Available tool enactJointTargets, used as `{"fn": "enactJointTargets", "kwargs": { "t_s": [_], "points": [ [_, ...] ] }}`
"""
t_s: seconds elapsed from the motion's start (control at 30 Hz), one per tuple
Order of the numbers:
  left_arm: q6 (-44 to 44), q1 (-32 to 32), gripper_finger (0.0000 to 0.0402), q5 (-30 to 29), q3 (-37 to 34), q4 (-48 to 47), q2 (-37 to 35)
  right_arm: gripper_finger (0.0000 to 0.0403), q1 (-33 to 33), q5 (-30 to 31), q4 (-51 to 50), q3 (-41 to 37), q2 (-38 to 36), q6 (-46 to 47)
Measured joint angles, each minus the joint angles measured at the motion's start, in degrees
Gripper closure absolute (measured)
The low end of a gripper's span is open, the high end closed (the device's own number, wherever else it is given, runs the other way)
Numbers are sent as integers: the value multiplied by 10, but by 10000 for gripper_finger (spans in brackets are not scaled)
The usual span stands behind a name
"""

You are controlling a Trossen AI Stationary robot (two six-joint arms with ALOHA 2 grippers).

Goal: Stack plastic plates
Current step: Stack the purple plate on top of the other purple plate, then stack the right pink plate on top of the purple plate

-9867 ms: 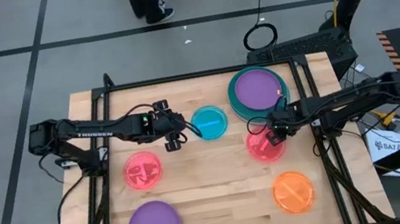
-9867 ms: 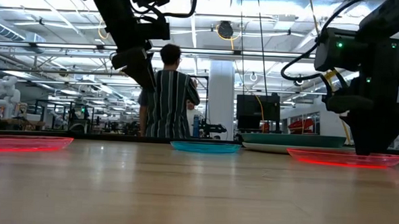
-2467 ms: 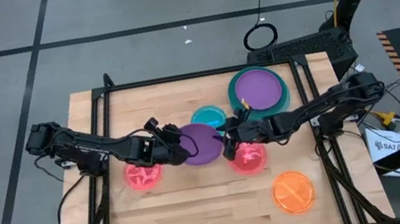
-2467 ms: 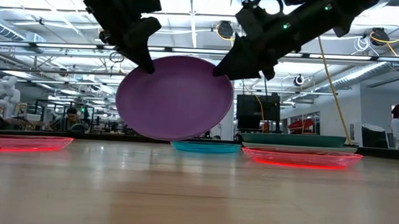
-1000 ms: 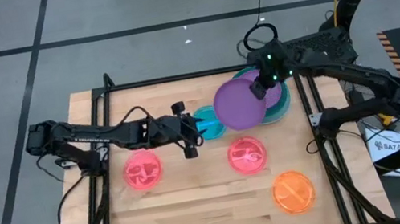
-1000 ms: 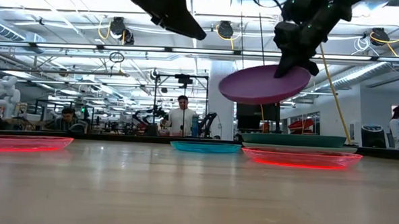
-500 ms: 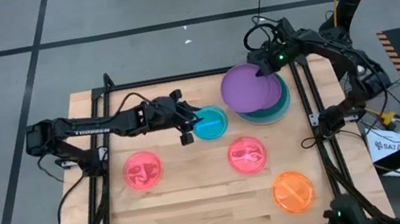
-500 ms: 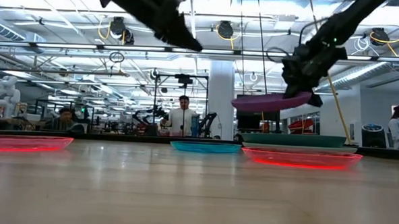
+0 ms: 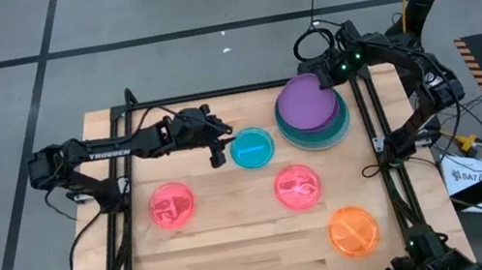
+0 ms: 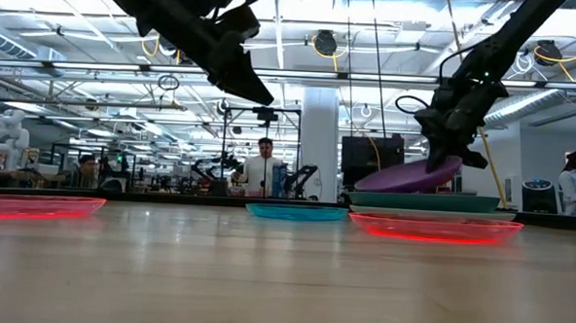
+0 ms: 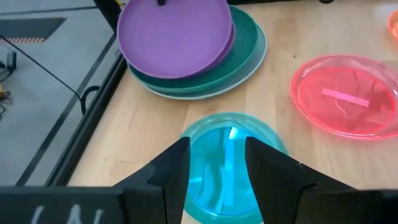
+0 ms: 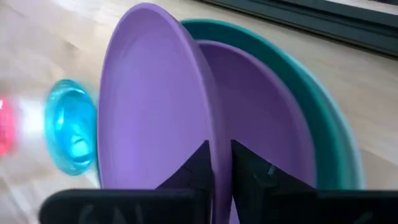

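Note:
My right gripper (image 9: 322, 80) is shut on a purple plate (image 9: 306, 102), tilted over the stack at the table's far right. The stack holds a second purple plate (image 12: 267, 118) in a dark green plate (image 9: 338, 128), with a light blue rim below it. My left gripper (image 9: 216, 149) is open and empty, raised above the table just left of the small cyan plate (image 9: 252, 148). In the left wrist view its fingers stand either side of the cyan plate (image 11: 225, 163) without touching it. Two pink-red plates (image 9: 171, 205) (image 9: 298, 186) and an orange plate (image 9: 353, 231) lie flat on the table. My right gripper pinches the purple plate's far rim (image 12: 214, 146) between its two fingers, one on the upper face and one underneath. The fingers come from the table's far side, slanting down. The plate is tilted, its held edge high and its near edge (image 10: 370, 186) down at the stack's top.
A black frame rail (image 9: 214, 93) runs along the table's far edge and down both sides. Bare wood lies in the middle and near left of the table. People stand in the room beyond the table.
My right gripper has carried the purple plate toward the table's far right and down. The plate has gone from high above the table to tilted on the stack. My left gripper has drawn back a little toward the far edge, staying open.

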Motion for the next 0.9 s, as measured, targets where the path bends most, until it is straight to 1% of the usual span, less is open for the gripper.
{"fn": "enactJointTargets", "kwargs": {
  "t_s": [0.07,0.33,0.43,0.6,0.7,0.8,0.9],
  "points": [
    [-2,0,241,0,0,-7,0,355,0,15,-3,0,0,0],
    [-17,-1,241,0,0,-31,0,343,1,15,0,0,0,10],
    [-25,-5,241,0,0,-47,0,326,0,15,-1,0,0,12],
    [-35,-20,241,0,0,-58,0,284,1,18,-6,0,0,17],
    [-40,-29,241,0,0,-68,0,265,1,66,-18,0,0,30],
    [-48,-38,241,0,0,-84,0,254,1,114,-36,0,0,31],
    [-55,-46,241,0,0,-97,0,251,1,121,-46,0,0,30]
  ]
}}
